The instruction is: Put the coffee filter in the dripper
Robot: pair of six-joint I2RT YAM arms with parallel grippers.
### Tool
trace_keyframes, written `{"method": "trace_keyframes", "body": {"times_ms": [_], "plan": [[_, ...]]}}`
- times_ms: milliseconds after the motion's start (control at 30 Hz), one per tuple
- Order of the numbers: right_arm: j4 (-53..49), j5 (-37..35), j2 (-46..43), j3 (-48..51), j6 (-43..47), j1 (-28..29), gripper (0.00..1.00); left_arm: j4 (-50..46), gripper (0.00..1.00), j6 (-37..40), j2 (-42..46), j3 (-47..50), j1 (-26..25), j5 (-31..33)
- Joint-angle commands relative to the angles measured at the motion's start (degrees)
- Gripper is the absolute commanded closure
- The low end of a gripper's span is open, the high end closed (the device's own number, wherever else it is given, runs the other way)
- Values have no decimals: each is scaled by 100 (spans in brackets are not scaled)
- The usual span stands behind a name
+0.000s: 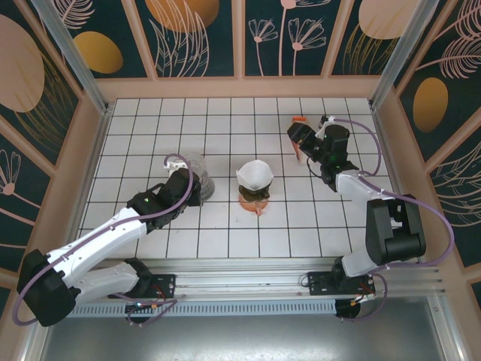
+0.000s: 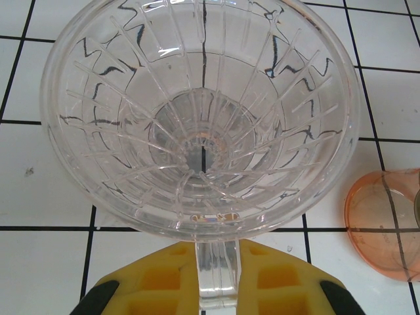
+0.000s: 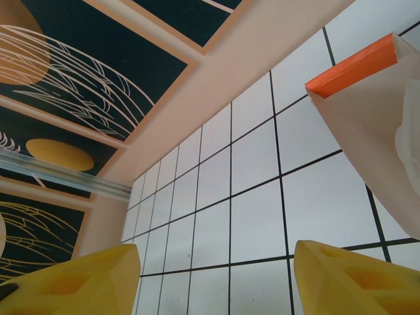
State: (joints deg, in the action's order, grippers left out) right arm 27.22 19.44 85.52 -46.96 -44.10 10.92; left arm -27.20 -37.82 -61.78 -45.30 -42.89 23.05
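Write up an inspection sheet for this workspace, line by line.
Surface: white tiled table, no spills seen.
Job's things: clear dripper, empty; white coffee filter atop an orange cup.
Clutter: orange-topped white pack beside the right gripper.
Grippers: left gripper fingers closed on the dripper's handle; right gripper open, empty.
Cables: purple cables looped along both arms.
Surroundings: floral wall panels, metal posts.

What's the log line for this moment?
left gripper: shut on clear ribbed dripper handle | right gripper: open, beside orange-topped packet | white paper filter: on orange cup
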Motion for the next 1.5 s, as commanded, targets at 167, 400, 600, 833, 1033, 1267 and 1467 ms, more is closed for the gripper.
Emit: {"method": "trace_keyframes", "body": {"times_ms": [167,400,600,833,1033,1267,1467], "plan": [[175,24,-141,91,-72,-54,36,95,100,-84,-227,-196,-227,200],[169,33,-155,108,-59,-61,36,46,86,-112,-191,-147,-237,243],[195,42,-144,118,-75,-72,36,73,66,-121,-132,-172,-245,206],[204,42,-160,137,-81,-64,36,130,52,-168,-76,-225,-244,79],[196,43,-166,151,-89,-65,36,329,52,-285,-70,-302,-245,-239],[190,33,-230,195,-83,-73,36,473,52,-366,-112,-264,-240,-401],[166,25,-299,224,-72,-102,36,539,51,-453,-119,-260,-243,-490]]}}
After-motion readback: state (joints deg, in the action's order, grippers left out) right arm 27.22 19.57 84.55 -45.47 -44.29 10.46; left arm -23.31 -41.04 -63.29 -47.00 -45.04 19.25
